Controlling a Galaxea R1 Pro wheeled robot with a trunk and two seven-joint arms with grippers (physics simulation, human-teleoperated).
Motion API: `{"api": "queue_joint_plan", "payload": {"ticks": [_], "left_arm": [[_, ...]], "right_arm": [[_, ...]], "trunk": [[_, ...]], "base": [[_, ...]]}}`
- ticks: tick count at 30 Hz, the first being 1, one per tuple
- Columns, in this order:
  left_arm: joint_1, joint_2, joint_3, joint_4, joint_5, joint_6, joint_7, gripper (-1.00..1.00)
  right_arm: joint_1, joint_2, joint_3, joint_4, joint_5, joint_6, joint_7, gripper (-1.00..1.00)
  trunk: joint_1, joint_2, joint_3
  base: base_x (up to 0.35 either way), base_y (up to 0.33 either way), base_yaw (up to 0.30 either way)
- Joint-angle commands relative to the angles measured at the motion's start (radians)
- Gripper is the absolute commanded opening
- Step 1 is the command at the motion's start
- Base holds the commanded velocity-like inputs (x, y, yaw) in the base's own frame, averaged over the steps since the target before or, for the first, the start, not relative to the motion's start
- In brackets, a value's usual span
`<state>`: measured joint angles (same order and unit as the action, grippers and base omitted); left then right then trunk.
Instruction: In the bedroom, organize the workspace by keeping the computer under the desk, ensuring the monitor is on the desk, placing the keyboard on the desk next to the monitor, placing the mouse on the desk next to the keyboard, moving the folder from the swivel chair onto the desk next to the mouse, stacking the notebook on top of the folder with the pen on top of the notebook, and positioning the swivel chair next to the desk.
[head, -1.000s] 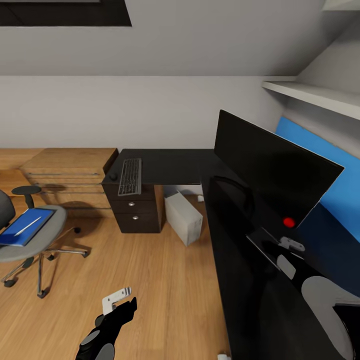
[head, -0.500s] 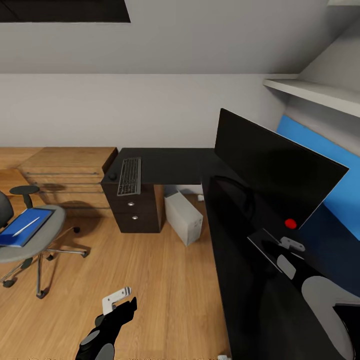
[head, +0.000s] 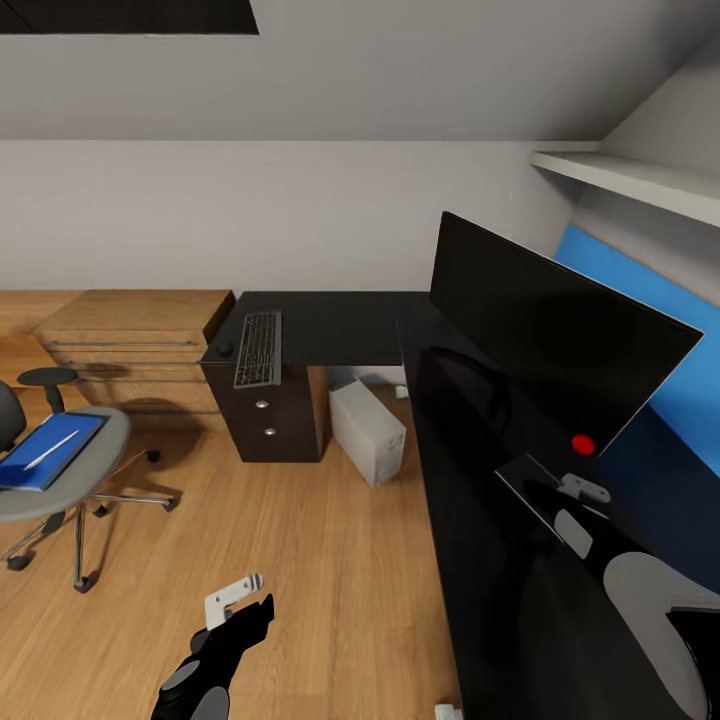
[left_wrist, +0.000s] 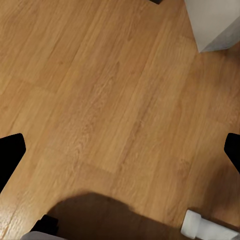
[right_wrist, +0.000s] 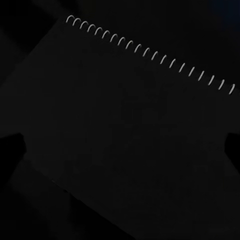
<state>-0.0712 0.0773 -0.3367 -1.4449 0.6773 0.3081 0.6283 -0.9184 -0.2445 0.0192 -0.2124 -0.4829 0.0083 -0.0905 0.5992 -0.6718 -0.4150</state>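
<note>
Against the earlier head pictures the whole scene has slid a little upward, so our camera has turned slightly; nothing itself has moved. We see the black L-shaped counter (head: 330, 330) with the monitor (head: 550, 335) upright on its right wing, a red dot low on the screen. On the far-left wing the keyboard (head: 259, 349) lies flat with the small dark mouse (head: 226, 349) just left of it. The pale grey computer (head: 369, 431) stands on the wooden floor (head: 330, 560) under the counter, beside the drawers with round silver knobs. At the left the swivel chair (head: 60, 470), cut off by the picture's edge, carries the bright blue folder (head: 45, 452) with the thin white pen (head: 52, 450) on top. Our left claw (head: 238, 596) hangs over bare floor, its dark tips wide apart in the wrist view. Our right claw (head: 580, 490) hovers over the near counter; the wrist view there is nearly black, but we make out the notebook (right_wrist: 125, 130) by its wire spiral, and the tips at either edge look spread, holding nothing.
</note>
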Motion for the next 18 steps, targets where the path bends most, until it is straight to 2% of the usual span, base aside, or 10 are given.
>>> {"api": "queue_joint_plan", "payload": {"ticks": [1, 9, 18], "left_arm": [[-0.001, 0.001, -0.003, -0.002, 0.005, 0.002, 0.009, 1.0], [-0.001, 0.0, -0.004, -0.002, 0.005, 0.002, 0.01, 1.0], [-0.001, 0.0, -0.009, -0.002, 0.005, 0.002, 0.011, 1.0]], "right_arm": [[0.0, 0.0, 0.002, 0.0, -0.005, -0.003, -0.002, 1.0], [0.0, 0.002, 0.005, 0.008, -0.005, -0.086, -0.007, 1.0], [0.0, 0.003, 0.004, 0.011, -0.005, -0.107, -0.008, 1.0]], "trunk": [[0.0, -0.001, -0.001], [0.0, -0.001, -0.001], [0.0, -0.001, -0.001]], "base": [[0.0, 0.0, 0.0], [0.0, 0.0, 0.0], [0.0, -0.046, 0.0]]}}
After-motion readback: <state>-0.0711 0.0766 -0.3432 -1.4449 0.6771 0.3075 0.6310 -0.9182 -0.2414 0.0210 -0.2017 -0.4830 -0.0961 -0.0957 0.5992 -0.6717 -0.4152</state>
